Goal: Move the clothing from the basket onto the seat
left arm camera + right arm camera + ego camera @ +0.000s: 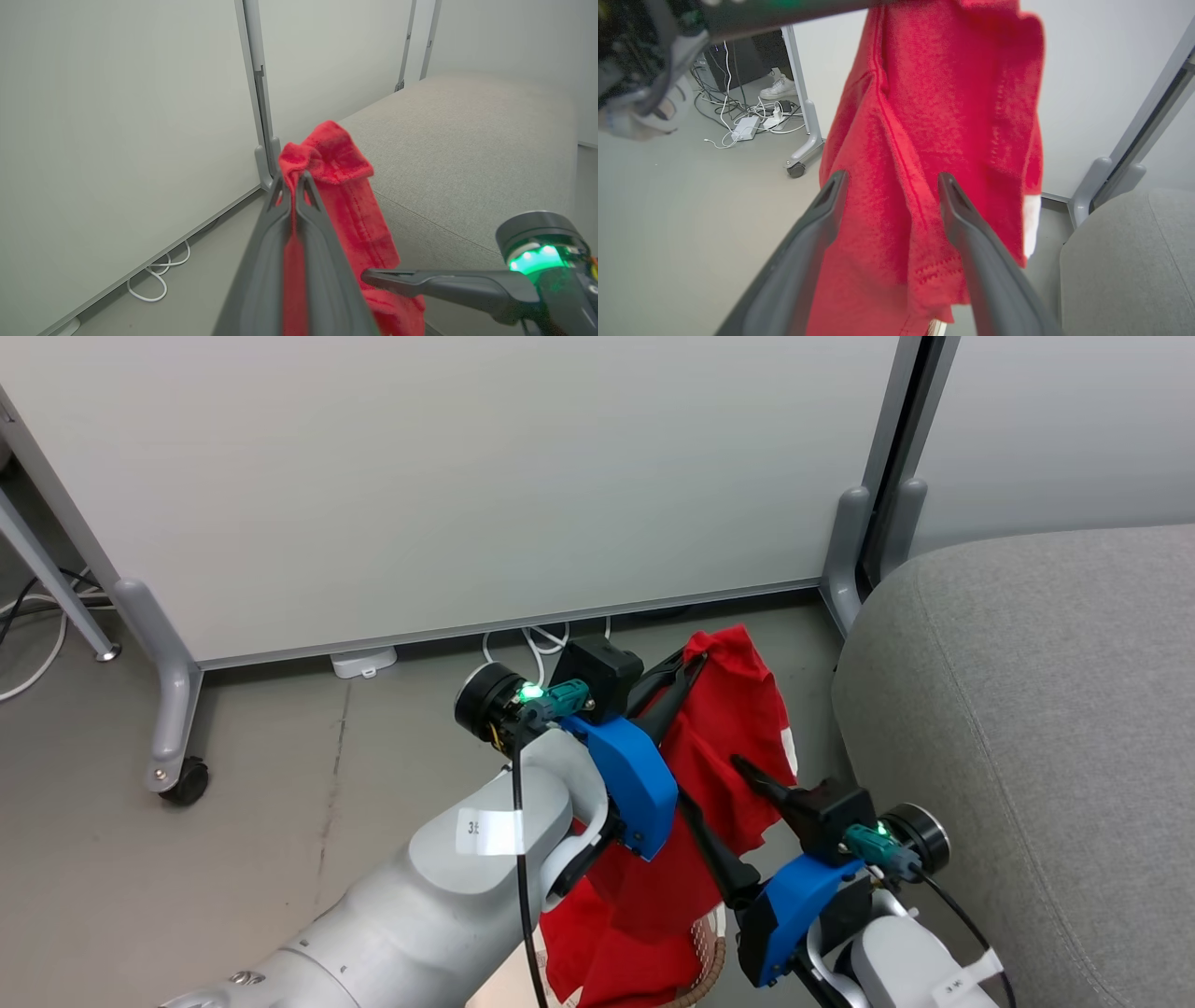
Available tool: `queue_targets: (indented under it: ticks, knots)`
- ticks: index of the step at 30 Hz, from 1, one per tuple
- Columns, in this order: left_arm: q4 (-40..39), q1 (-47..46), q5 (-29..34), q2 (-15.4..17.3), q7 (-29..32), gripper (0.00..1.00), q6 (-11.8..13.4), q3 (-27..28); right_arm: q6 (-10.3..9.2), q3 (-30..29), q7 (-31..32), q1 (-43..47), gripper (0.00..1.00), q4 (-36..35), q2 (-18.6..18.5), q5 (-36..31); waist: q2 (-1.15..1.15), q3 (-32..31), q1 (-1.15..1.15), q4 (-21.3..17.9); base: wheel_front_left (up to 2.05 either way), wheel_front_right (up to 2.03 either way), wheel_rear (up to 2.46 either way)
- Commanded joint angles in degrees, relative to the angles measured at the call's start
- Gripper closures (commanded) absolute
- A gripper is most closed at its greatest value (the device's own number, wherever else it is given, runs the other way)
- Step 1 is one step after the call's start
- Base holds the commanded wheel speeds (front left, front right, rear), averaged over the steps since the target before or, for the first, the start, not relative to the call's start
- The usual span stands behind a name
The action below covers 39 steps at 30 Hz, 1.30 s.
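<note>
Hanging clothing (728, 728): red garment raised over basket (711, 963); seat (1027, 709) at 3 o'clock.
Left end effector (695, 663): pinching garment's top edge.
Right end effector (709, 779): spread, tips at the cloth.
Progress: lifted; laying on seat remains.

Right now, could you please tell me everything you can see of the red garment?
The red garment is soft, fuzzy-looking fabric with a stitched seam and a white patch at one edge. It hangs in the air beside the grey seat, pinched at its top by the shut left pincer. The open right pincer faces its middle.
</note>
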Motion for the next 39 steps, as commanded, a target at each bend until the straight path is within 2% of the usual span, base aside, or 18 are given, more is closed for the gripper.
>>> queue_targets:
  ticks: [1,12,24,25,27,28,39]
  knots:
    - [-0.19,-0.85,-0.39,0.01,-0.12,1.0,0.28,-0.36,0.01,0.52,0.32,-1.18,0.0,0.9,-0.16,0.2,-0.01,0.06,0.0,0.11,0.0,0.0,0.0]
    - [-0.96,-1.82,-1.82,0.01,-0.39,1.0,0.5,-1.92,0.01,6.6,-0.77,-8.63,0.0,11.38,-0.16,4.83,-0.01,0.69,0.0,0.51,0.0,0.0,0.0]
    - [-1.54,-1.95,-2.84,0.01,-0.58,1.0,0.53,-2.84,0.01,10.69,-3.16,-14.32,0.0,19.31,-0.16,10.01,-0.01,0.54,0.0,1.05,0.0,0.0,0.0]
    - [-1.51,-1.96,-2.94,0.01,-0.59,1.0,0.56,-2.91,0.01,10.93,-3.24,-14.57,0.25,19.89,-0.16,10.36,-0.01,0.49,0.0,1.09,0.0,0.0,0.0]
    - [-1.44,-1.9,-2.92,0.01,-0.61,1.0,0.6,-3.01,0.01,11.57,-3.3,-14.96,0.95,20.82,-0.15,10.98,-0.01,0.37,0.0,1.14,0.0,0.0,0.0]
    - [-1.42,-1.87,-3.01,0.01,-0.63,1.0,0.63,-3.06,0.01,11.91,-3.55,-15.19,1.0,21.2,-0.15,11.27,-0.01,0.32,0.0,1.14,0.0,0.0,0.0]
    - [-1.09,-1.75,-3.72,0.01,-0.75,1.0,0.78,-3.34,0.01,13.66,-5.1,-16.26,1.0,24.33,-0.16,13.78,-0.01,-0.19,0.0,0.79,0.0,0.0,0.0]
